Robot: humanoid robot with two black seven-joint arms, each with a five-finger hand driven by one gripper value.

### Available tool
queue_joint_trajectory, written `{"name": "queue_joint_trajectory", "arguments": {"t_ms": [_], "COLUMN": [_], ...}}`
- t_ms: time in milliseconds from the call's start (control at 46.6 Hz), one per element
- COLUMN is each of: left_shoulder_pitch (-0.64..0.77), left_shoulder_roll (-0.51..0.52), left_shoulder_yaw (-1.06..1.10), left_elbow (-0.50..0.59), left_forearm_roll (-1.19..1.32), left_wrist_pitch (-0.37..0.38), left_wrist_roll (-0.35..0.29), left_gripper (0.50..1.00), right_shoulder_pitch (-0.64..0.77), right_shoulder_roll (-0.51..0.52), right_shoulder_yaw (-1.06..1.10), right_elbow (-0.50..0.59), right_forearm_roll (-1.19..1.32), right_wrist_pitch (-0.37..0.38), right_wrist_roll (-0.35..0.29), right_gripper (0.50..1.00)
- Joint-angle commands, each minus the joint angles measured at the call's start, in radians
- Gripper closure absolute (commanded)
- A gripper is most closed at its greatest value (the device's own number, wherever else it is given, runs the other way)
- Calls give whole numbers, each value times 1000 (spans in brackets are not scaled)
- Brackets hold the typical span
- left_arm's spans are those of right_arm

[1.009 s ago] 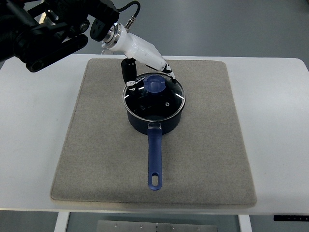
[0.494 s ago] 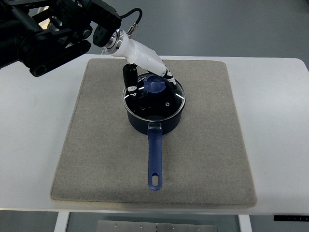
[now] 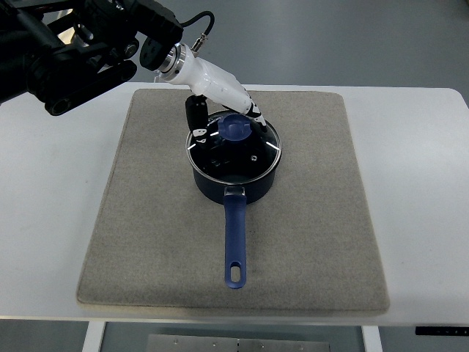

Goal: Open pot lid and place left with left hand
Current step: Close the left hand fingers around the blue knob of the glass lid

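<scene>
A dark blue saucepan (image 3: 234, 183) stands in the middle of the grey mat (image 3: 315, 220), its long handle (image 3: 234, 242) pointing toward the near edge. The glass lid (image 3: 253, 154) with a blue knob (image 3: 234, 128) lies flat on the pot. My left hand (image 3: 226, 119) reaches in from the upper left and hovers over the lid's far side. Its black thumb (image 3: 194, 116) is left of the knob and its white fingers (image 3: 254, 114) are at the knob's upper right. The fingers are spread around the knob and do not close on it.
The mat lies on a white table (image 3: 58, 191). Bare mat stretches to the left of the pot (image 3: 139, 205) and to its right. My left arm's black links (image 3: 73, 51) fill the upper left corner.
The left hand has come down slightly toward the lid, thumb lower beside the rim. Lid and pot have not moved.
</scene>
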Motion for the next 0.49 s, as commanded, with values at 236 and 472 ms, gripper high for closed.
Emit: {"name": "queue_joint_trajectory", "arguments": {"t_ms": [236, 472], "left_shoulder_pitch": [0, 0], "left_shoulder_roll": [0, -2], "left_shoulder_yaw": [-2, -2], "left_elbow": [13, 13], "left_forearm_roll": [0, 0], "left_wrist_pitch": [0, 3], "left_wrist_roll": [0, 0], "left_gripper": [596, 669], "right_shoulder_pitch": [0, 0], "right_shoulder_roll": [0, 0], "right_shoulder_yaw": [0, 0], "right_elbow": [0, 0], "right_forearm_roll": [0, 0], "right_wrist_pitch": [0, 0], "right_wrist_roll": [0, 0], "right_gripper": [585, 585]}}
